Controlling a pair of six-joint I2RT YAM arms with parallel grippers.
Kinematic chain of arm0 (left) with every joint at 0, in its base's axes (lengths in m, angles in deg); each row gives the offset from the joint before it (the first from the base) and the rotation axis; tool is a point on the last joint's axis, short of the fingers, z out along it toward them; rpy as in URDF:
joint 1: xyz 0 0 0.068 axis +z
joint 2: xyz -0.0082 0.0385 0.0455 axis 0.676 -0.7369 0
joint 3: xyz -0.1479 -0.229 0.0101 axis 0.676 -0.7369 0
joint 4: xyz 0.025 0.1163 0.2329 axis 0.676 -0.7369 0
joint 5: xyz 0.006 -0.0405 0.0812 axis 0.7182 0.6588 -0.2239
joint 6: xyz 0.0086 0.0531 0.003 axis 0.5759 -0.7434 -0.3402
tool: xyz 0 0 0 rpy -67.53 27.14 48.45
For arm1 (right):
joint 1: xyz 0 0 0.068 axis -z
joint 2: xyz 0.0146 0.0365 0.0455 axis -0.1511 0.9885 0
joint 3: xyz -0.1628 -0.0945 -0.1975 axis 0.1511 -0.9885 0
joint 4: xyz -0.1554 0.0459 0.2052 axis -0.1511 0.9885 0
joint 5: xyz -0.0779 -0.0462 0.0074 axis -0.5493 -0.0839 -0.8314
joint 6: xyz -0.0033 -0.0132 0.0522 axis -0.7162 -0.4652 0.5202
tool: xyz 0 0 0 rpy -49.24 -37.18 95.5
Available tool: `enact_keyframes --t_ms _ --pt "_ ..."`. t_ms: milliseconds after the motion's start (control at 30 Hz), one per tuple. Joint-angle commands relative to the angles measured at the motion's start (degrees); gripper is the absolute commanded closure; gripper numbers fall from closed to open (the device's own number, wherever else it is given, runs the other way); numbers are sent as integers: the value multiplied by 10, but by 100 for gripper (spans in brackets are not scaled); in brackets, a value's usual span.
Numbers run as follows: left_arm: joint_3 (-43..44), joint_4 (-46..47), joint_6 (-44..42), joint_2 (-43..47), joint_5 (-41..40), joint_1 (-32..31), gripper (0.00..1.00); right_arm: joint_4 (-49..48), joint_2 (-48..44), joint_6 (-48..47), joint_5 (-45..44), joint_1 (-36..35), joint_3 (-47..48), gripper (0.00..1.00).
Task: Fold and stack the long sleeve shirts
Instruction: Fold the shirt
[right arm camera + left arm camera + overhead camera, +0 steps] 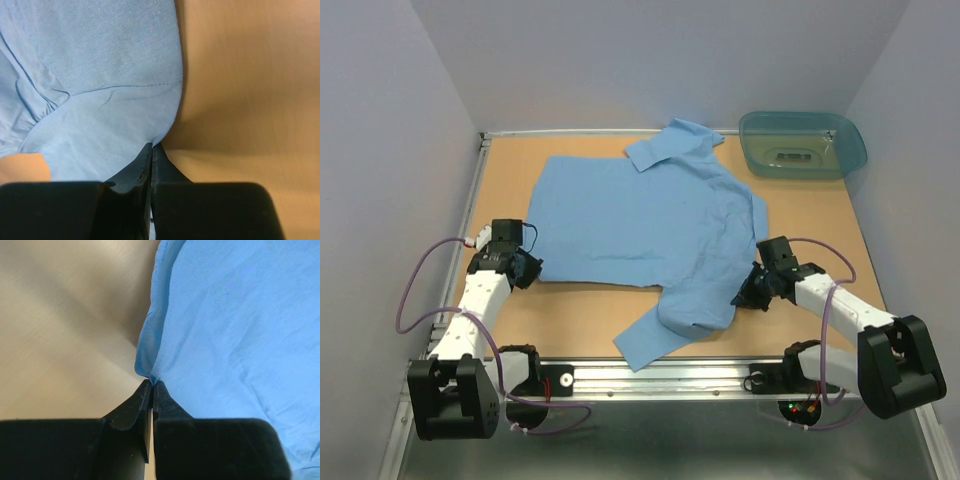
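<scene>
One light blue long sleeve shirt (640, 215) lies spread on the wooden table, collar (675, 145) at the right side and a sleeve (650, 338) trailing toward the near edge. My left gripper (527, 268) sits at the shirt's near-left corner. In the left wrist view this left gripper (152, 383) is shut, with the hem of the shirt (235, 325) bunched between its tips. My right gripper (748, 295) is at the shirt's right edge by the sleeve seam. Seen from the right wrist, the right gripper (152, 145) is shut on the edge of the shirt (100, 75).
A translucent teal tub (803, 145) stands at the far right corner. Bare wooden table (820, 215) shows right of the shirt and a narrow strip (505, 185) left of it. A metal rail (670, 375) runs along the near edge. Walls close in the table's sides and back.
</scene>
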Motion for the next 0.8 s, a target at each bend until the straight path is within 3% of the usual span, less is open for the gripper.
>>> enact_keyframes --t_ms 0,333,767 --pt "44 -25 -25 -8 -48 -2 91 72 -9 -47 -73 -1 80 99" --pt "114 -18 -66 -41 -87 -2 90 121 26 -84 -91 0 212 99" --pt "183 37 -109 -176 -71 -2 87 122 142 -134 -126 11 328 99"
